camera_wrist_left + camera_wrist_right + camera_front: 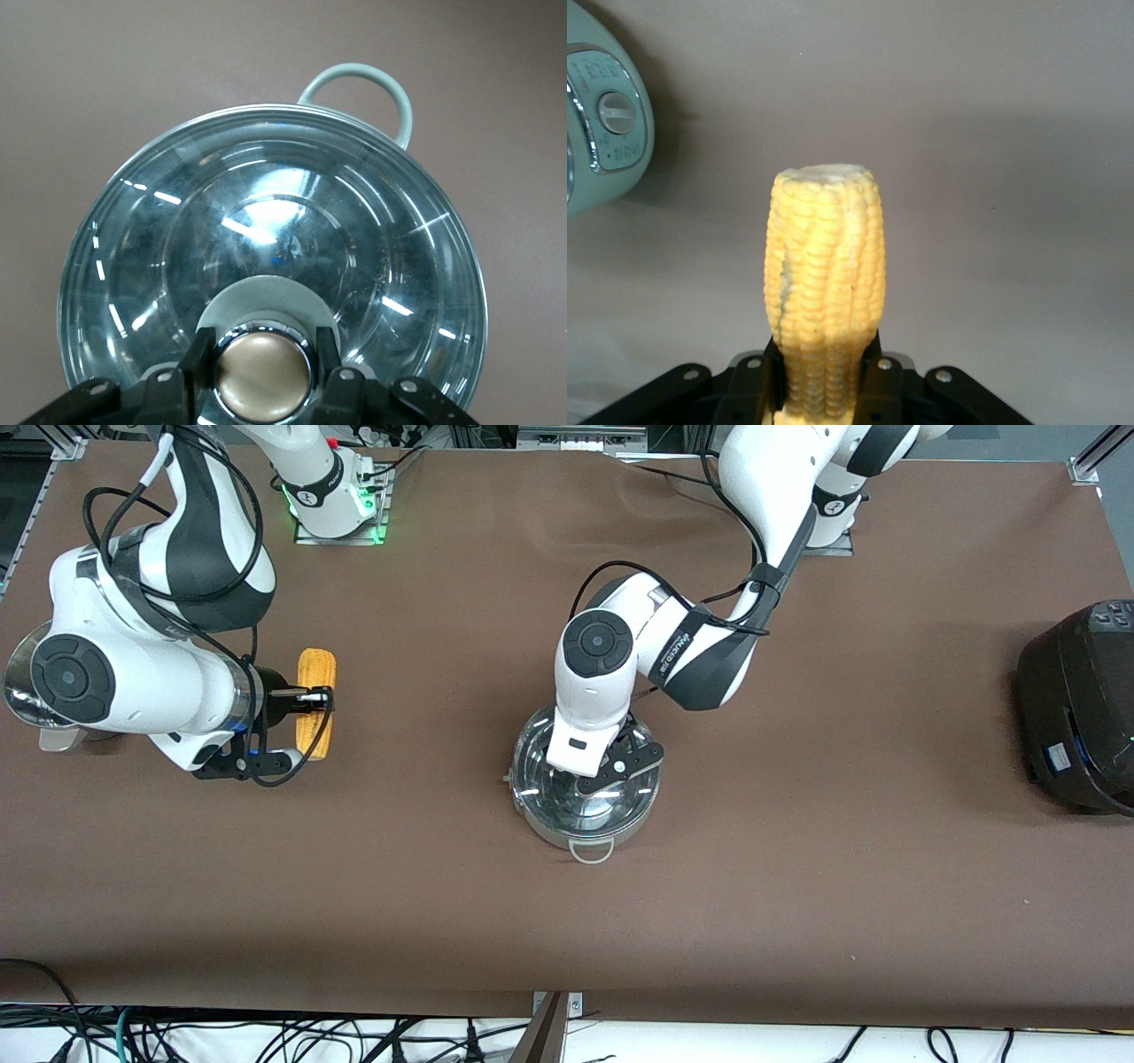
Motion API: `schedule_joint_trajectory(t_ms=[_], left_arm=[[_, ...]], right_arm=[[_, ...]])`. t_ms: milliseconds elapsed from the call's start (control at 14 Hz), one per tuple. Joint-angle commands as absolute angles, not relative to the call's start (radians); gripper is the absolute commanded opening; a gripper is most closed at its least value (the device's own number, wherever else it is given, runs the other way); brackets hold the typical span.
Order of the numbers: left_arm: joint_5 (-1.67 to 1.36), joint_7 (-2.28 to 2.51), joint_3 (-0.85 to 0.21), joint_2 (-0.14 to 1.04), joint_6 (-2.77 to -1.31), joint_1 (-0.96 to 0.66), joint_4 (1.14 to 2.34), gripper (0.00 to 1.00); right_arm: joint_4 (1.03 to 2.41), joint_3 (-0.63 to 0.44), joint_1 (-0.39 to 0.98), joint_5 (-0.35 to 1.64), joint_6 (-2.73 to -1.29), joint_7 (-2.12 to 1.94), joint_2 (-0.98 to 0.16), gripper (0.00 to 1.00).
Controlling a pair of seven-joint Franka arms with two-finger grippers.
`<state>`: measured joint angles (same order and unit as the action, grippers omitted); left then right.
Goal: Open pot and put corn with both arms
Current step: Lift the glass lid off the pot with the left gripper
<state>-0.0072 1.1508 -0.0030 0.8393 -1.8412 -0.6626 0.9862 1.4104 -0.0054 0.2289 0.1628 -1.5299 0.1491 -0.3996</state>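
While the pot (pixel 586 797) sits near the middle of the desk (pixel 797 868), its glass lid (pixel 266 230) is seen on the rim, so the opening step is judged not yet done. The metal knob (pixel 263 375) is flanked closely by the jaws of the left gripper (pixel 611 772), which appear closed on it, presumably so the lid can be lifted straight up. Toward the right arm's end of the desk, the corn (pixel 824 292) is clamped near one end by the jaws of the right gripper (pixel 824 390); it is raised above the desk. A pale appliance (pixel 602 115) is seen beside it, and a black cooker (pixel 1081 708) stands at the left arm's end. Plain brown covering is spread over the desk, with cables along its edges.
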Motion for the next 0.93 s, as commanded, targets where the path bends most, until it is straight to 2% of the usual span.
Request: schedule_joint_trajectory(t_ms=[0,143,214,357,571,857], left_arm=[[-0.030,1.115,-0.008,0.737,-1.729,-0.623,0.968,0.00],[-0.070,1.041,-0.009,0.654,-1.678,-0.572,0.995,0.00],[-0.072,0.949,-0.008,0.593,-1.657,-0.543,1.053,0.00],[-0.074,0.754,-0.009,0.438,-1.655,-0.455,1.254,0.00],[-0.065,0.455,-0.020,0.238,-1.658,-0.295,1.533,0.00],[0.014,0.166,-0.017,0.095,-1.780,-0.155,1.822,0.00]], right_arm=[[1.368,-0.003,0.229,0.187,-1.531,0.152,-0.423,0.00],[1.368,-0.005,0.227,0.210,-1.529,0.150,-0.423,0.00],[1.368,-0.005,0.227,0.212,-1.529,0.150,-0.423,0.00],[1.367,-0.003,0.229,0.218,-1.537,0.153,-0.426,0.00],[1.362,0.002,0.244,0.345,-1.621,0.161,-0.452,0.00],[1.333,0.003,0.349,0.364,-1.800,0.412,-0.500,0.00]])
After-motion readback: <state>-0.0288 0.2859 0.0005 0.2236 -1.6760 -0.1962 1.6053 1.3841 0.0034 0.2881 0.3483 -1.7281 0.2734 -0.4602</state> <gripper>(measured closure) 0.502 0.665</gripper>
